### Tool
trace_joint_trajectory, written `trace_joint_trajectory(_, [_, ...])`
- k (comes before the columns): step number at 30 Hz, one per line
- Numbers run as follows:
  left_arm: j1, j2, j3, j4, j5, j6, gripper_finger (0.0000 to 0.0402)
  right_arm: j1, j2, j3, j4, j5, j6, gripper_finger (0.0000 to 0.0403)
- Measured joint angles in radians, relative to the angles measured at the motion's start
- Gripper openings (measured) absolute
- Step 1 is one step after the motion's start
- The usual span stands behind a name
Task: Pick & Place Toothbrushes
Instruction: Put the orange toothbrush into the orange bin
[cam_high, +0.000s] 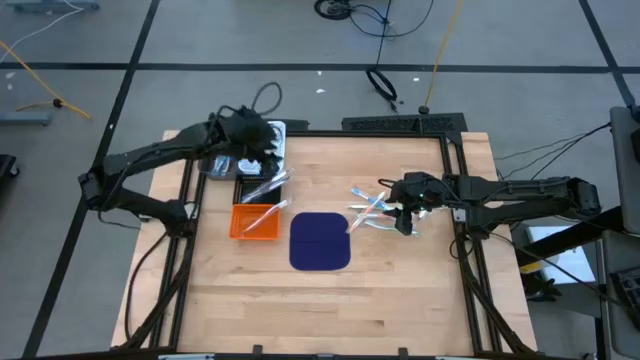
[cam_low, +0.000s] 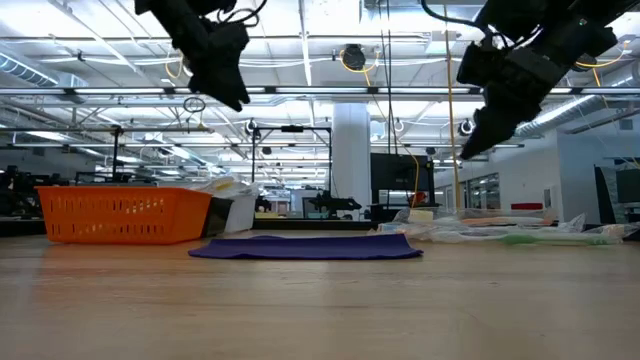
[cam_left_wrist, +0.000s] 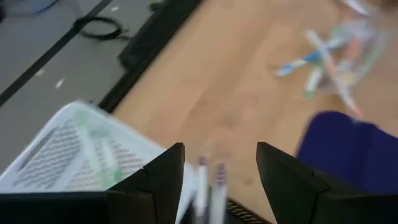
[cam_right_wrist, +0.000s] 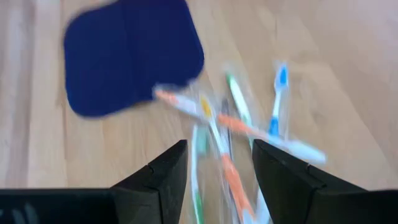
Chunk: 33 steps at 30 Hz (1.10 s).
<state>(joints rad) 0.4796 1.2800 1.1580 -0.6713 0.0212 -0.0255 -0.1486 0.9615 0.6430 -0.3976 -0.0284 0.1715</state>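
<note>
Right gripper part open, empty, poised over loose pile of thin clear-wrapped toothbrushes — likely lining up pick. Left gripper parted, empty above white mesh basket.

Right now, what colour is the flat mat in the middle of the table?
Dark blue. The mat shows best in the high view.

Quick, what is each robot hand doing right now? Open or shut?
Left gripper: open, empty, above the baskets, with toothbrushes below it.
Right gripper: open, holding nothing, over the toothbrush pile.
</note>
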Motion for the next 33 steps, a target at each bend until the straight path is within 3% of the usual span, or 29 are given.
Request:
trace_joint_trajectory(13, [-0.226,0.028,0.0,0.085,0.0,0.073,0.0202,0.014,0.098,0.0,-0.229,0.088,-0.006,0.0171])
trace_joint_trajectory(28, [-0.279,0.08,-0.07,0.164,-0.003,0.049,0.0202,0.046,0.25,0.0,-0.239,0.143,-0.054,0.017])
trace_joint_trajectory(33, [-0.28,0.078,-0.124,0.24,-0.002,0.018,0.0202,0.046,0.262,0.0,-0.246,0.159,-0.056,0.0129])
